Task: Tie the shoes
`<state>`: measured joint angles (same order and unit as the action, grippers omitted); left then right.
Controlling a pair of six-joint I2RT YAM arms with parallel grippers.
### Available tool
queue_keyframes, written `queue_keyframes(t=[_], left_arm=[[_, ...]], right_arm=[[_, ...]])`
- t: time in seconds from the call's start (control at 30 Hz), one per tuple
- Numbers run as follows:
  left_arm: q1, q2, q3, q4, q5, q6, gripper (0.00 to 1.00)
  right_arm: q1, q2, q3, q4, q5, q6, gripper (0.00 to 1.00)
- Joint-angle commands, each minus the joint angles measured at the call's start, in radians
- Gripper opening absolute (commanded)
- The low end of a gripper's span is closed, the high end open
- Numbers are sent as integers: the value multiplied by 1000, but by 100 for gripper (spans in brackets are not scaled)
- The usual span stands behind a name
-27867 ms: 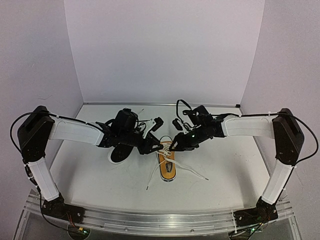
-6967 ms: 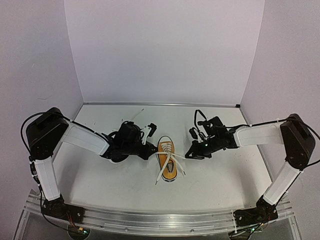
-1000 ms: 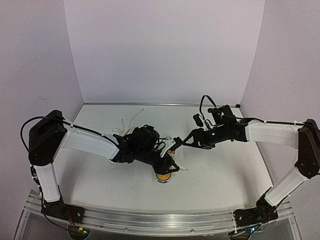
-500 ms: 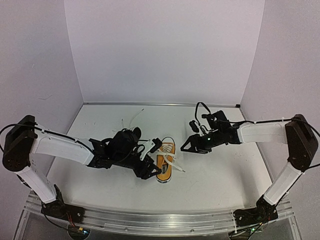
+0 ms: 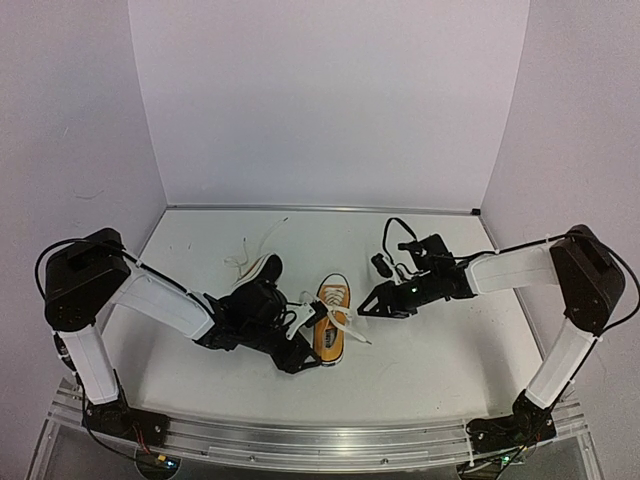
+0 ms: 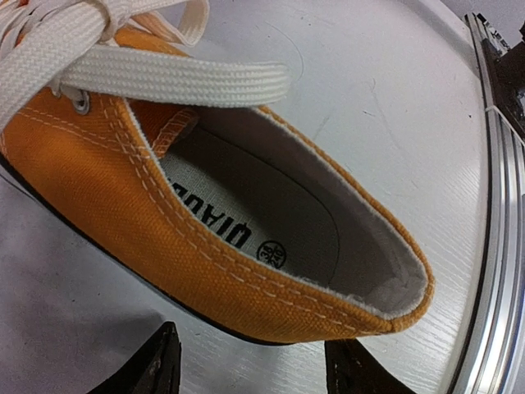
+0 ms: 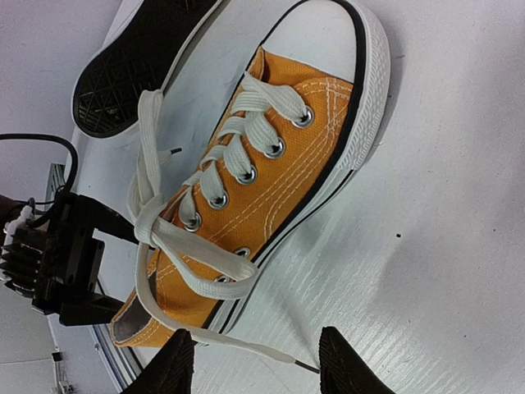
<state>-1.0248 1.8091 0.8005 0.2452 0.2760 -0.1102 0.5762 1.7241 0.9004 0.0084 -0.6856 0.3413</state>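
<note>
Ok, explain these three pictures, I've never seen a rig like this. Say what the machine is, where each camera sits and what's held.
Two robot arms are bolted at the near edge of a table. The wide picture comes from a fixed camera above and behind them; the other two come from a camera on each wrist, so the tips at the bottom are that arm's own fingers. An orange sneaker with loose white laces stands on the table; a second shoe beside it shows its black sole. The left gripper sits by the orange heel, the right gripper off to the right of the shoe's middle. Both are open and hold nothing.
</note>
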Motion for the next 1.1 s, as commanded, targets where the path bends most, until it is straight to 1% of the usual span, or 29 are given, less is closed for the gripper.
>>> queue_keyframes(t=[0.0,0.23,0.47,0.63,0.8,0.97,1.07], left_arm=[[-10,20,64,110,72,7,56],[-9,5,47,115,72,21,56],[-9,-14,32,118,57,11,57],[-8,-16,30,116,53,12,57],[-8,-33,28,98,25,22,57],[-4,-68,24,78,-6,31,57],[17,-97,6,76,-19,7,57]], right_arm=[[-5,17,-11,60,-29,-24,48],[-6,56,-5,104,-48,-16,47],[-4,129,31,160,-74,6,43],[-3,135,26,218,-127,26,43],[-3,146,36,230,-133,24,42],[-3,175,51,249,-143,39,31],[-3,165,45,267,-147,46,25]])
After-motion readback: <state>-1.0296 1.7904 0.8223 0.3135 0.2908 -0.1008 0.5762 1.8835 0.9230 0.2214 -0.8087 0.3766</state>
